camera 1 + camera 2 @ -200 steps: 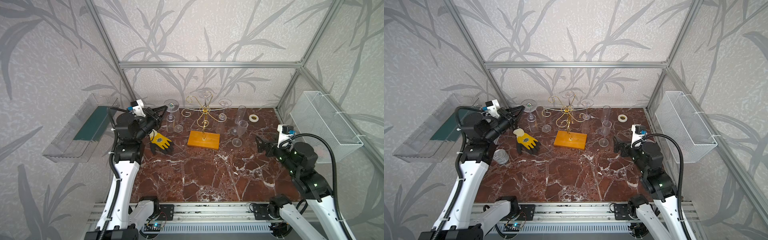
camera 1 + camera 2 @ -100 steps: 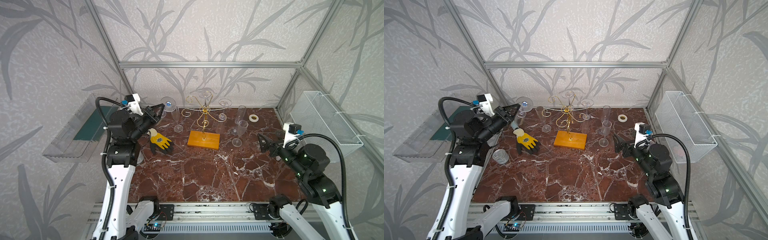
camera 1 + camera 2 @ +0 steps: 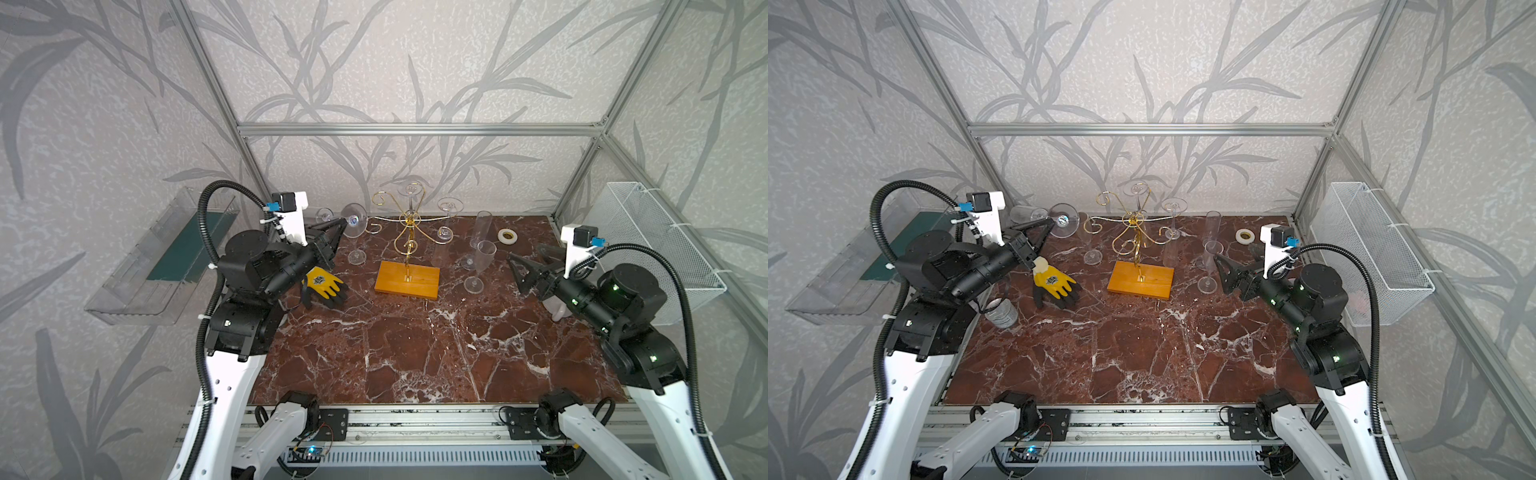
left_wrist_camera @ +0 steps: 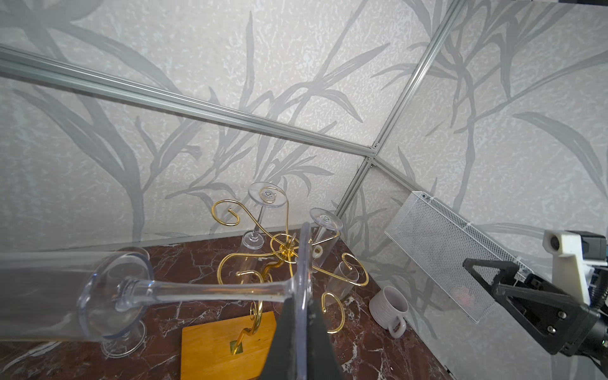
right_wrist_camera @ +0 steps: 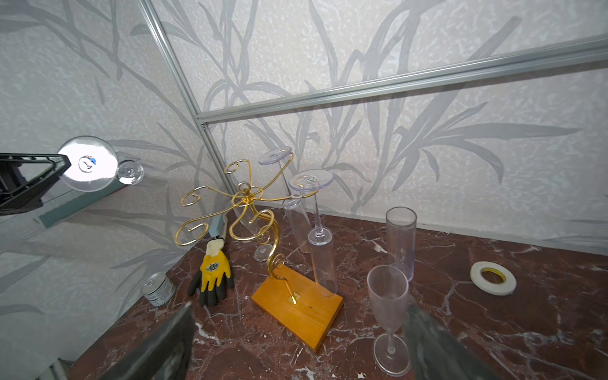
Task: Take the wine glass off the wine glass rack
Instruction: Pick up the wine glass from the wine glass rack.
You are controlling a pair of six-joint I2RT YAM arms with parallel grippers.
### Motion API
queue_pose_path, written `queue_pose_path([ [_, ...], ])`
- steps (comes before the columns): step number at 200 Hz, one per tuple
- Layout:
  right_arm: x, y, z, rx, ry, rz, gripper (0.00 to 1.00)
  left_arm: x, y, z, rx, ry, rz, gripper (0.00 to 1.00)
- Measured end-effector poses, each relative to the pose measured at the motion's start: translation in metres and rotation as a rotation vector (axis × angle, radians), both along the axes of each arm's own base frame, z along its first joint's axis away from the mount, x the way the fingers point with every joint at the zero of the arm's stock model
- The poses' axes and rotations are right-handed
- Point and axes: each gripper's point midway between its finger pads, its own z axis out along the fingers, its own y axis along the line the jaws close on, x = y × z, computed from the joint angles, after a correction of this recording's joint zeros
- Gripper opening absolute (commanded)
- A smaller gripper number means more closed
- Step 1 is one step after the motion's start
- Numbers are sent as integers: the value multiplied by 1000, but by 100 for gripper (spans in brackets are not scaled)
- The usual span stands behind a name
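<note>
Left gripper (image 3: 341,223) clenches the glass (image 4: 197,291) by its foot, left of the rack (image 3: 409,232); best turn it upright slowly before setting down.

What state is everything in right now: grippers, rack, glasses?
Left gripper, shut on wine glass foot.
Wine glass, off the rack, held sideways.
Right gripper, open, empty.
Wine glass rack, upright, two glasses hanging upside down.
Loose flutes, standing upright.
Glove, lying flat.

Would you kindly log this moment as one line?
left hand: shut on wine glass, clear of wine glass rack | right hand: open, empty
</note>
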Motion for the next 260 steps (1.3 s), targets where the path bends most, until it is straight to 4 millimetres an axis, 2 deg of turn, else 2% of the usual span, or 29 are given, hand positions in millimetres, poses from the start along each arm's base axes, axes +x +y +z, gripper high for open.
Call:
queue_pose_path([
  [45, -6, 17, 35, 49, -24, 107, 93, -21, -14, 11, 129, -139, -27, 0],
  [97, -12, 31, 57, 90, -22, 196, 92, -37, -37, 14, 259, -256, -66, 0],
  [164, -16, 49, 69, 141, -11, 291, 88, -41, -74, 2, 478, -410, -110, 0],
  [199, -18, 71, 76, 164, 8, 401, 84, -42, -97, -8, 607, -487, -159, 0],
  [234, -22, 101, 68, 141, 42, 508, 79, -53, -120, -17, 745, -597, -218, 0],
  [260, -23, 115, 60, 117, 57, 550, 75, -61, -131, -28, 849, -677, -242, 0],
])
